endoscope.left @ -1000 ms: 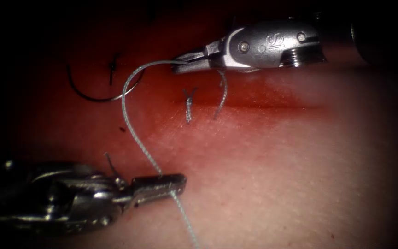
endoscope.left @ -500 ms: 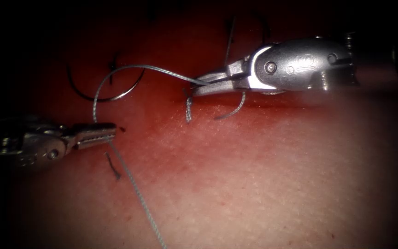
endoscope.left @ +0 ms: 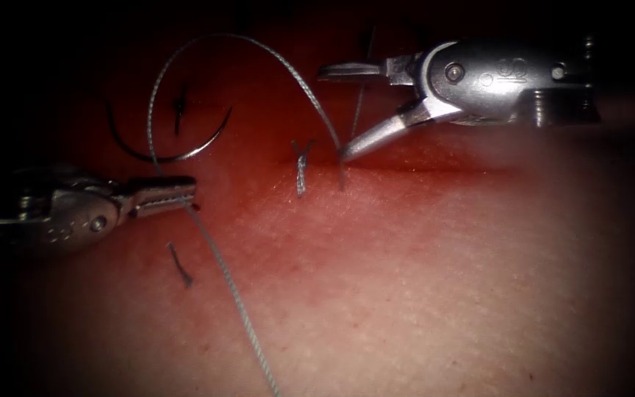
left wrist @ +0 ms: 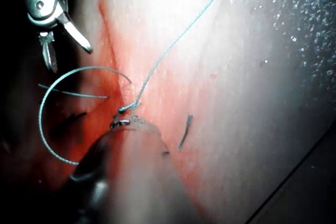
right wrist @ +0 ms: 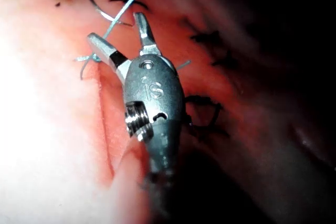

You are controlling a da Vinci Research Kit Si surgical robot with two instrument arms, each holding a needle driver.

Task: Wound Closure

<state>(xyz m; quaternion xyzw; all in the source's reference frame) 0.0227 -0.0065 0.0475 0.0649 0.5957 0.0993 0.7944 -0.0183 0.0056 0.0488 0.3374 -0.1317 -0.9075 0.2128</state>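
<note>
My right tool [endoscope.left: 343, 110] has its jaws spread wide, holding nothing; the lower jaw tip sits just beside the spot where the thread [endoscope.left: 222, 257] enters the tissue [endoscope.left: 442, 294], right of the finished knot [endoscope.left: 301, 165]. My left tool [endoscope.left: 174, 192] is clamped on the thread, left of the cut [endoscope.left: 435, 167]. From that grip the thread rises in a tall loop, arcs over, and drops into the stitch point; the other run trails down off the tissue's near side. The needle [endoscope.left: 167, 151] lies free on the tissue at far left, beside an older dark knot [endoscope.left: 179, 106], held by neither tool and not driven in as far as I can see. A short dark cut end [endoscope.left: 180, 266] lies near the left tool.

Risks, my judgement:
- Open right jaws so near the stitch point could snag the loop or nick the tissue surface if they dip.
- These are gripping jaws; pulling on the wrong strand, or too near the entry point, would likely leave too short a tail.
- Pulling hard with the left grip could tear the thread through the wet edge with red fluid [endoscope.left: 273, 95], or fray it at the clamp.
- The slack loop hangs close to the loose needle and could catch on it.

In the right wrist view the open jaws [right wrist: 122, 39] straddle the thread [right wrist: 123, 11] near the knot.
</note>
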